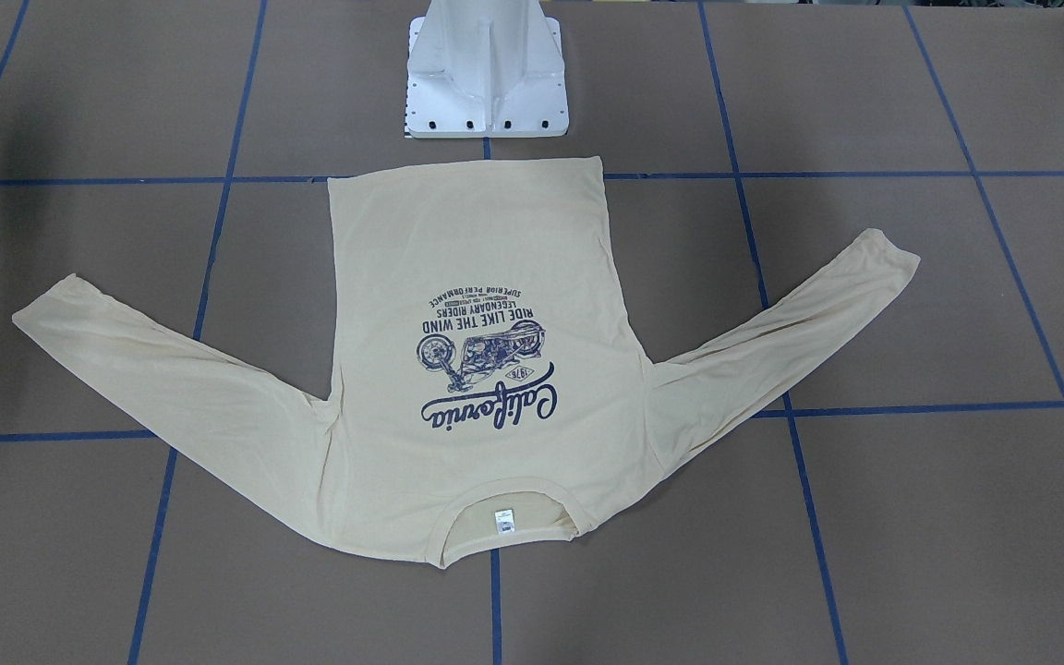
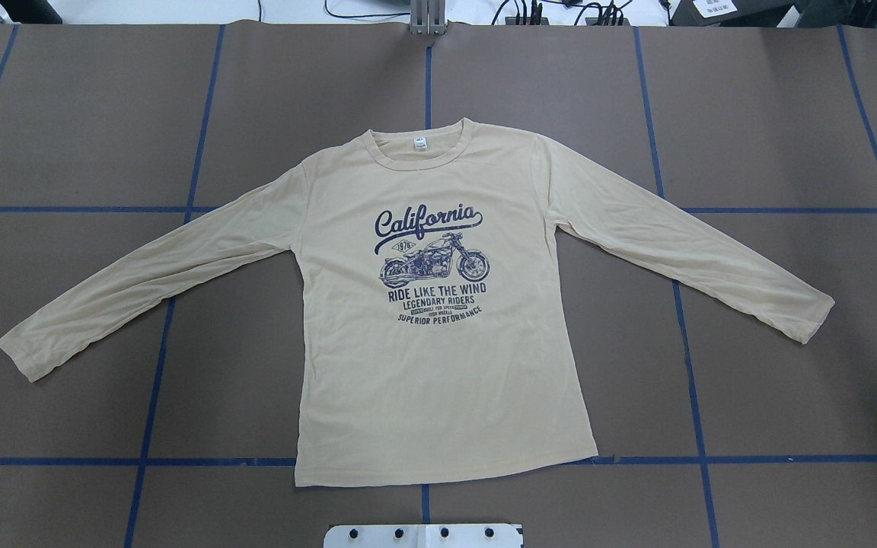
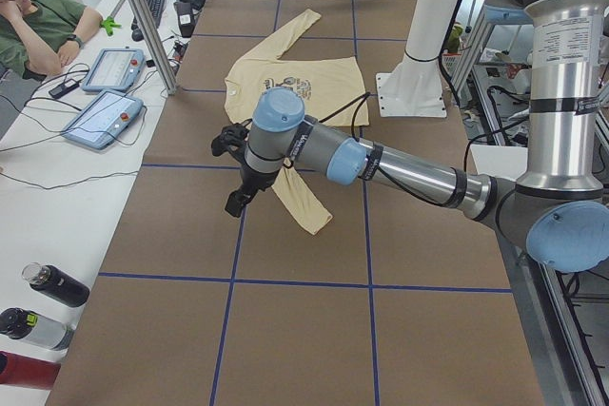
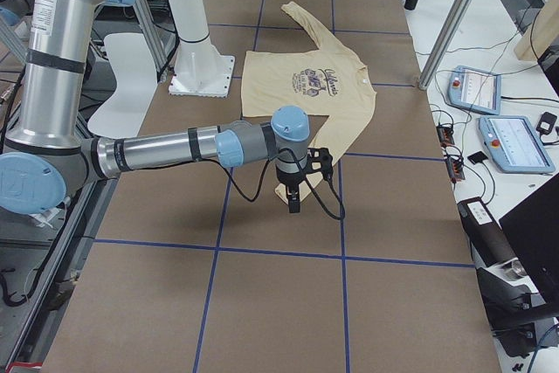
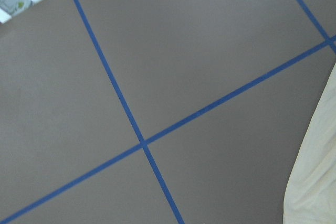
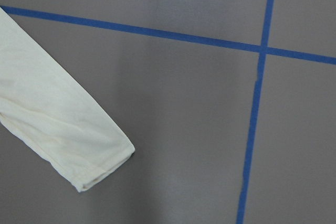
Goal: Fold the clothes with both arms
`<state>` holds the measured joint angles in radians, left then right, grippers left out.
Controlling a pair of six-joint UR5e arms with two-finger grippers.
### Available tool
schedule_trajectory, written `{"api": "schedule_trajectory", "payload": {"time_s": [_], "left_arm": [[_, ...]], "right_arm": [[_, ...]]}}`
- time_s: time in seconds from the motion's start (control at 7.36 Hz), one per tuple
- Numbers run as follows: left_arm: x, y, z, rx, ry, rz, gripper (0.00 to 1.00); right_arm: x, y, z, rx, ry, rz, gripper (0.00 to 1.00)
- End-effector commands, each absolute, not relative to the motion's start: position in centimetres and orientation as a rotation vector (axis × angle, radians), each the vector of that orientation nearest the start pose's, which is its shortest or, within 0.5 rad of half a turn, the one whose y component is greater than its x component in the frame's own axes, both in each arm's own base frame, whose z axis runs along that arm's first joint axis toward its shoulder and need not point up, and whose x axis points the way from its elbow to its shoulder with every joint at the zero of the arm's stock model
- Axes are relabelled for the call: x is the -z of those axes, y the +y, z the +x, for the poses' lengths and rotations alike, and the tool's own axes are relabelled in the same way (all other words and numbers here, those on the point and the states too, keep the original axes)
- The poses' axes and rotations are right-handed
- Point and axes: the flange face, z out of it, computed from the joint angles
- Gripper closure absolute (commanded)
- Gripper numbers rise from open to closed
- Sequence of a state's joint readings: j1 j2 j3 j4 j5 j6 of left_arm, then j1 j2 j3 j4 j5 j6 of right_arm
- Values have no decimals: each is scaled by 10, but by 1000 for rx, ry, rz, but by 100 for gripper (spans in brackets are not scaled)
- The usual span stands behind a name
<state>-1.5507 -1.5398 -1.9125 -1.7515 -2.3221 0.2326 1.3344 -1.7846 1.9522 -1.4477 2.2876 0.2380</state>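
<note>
The clothes are a single cream-yellow long-sleeved T-shirt (image 2: 438,380) that lies flat and print-up on the brown table, with both sleeves spread out to the sides. The collar points away from the robot base (image 1: 486,83). My left gripper (image 3: 234,203) hangs above the table just beyond the near sleeve's cuff (image 3: 316,222), and it is open. My right gripper (image 4: 294,205) hangs over the other sleeve's end (image 6: 100,166), and it is open too. The left wrist view catches only an edge of the sleeve (image 5: 315,182).
Blue tape lines (image 2: 157,358) divide the table into squares. A side bench holds two teach pendants (image 3: 103,119) and bottles (image 3: 55,284), and a person (image 3: 43,21) sits there. Metal posts (image 3: 143,16) stand along that edge.
</note>
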Motion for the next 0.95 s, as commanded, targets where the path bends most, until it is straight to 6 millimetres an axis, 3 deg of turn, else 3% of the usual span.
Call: {"api": "schedule_trajectory", "payload": {"time_s": [0.0,0.27,0.54,0.82], "left_arm": [[-482,-497,-48,-445,691,559,0],[-482,-497,-46,-448,692,558,0],[-482,-497,-46,-448,692,558,0],[-482,-497,-45,-449,692,557,0]], "right_arm": [[-550,-417,-82,16,-777,114,0],[-584,-413,-109,-52,-808,153,0],[-605,-403,-130,-111,-853,188,2],[-628,-393,-169,-123,-813,241,5]]}}
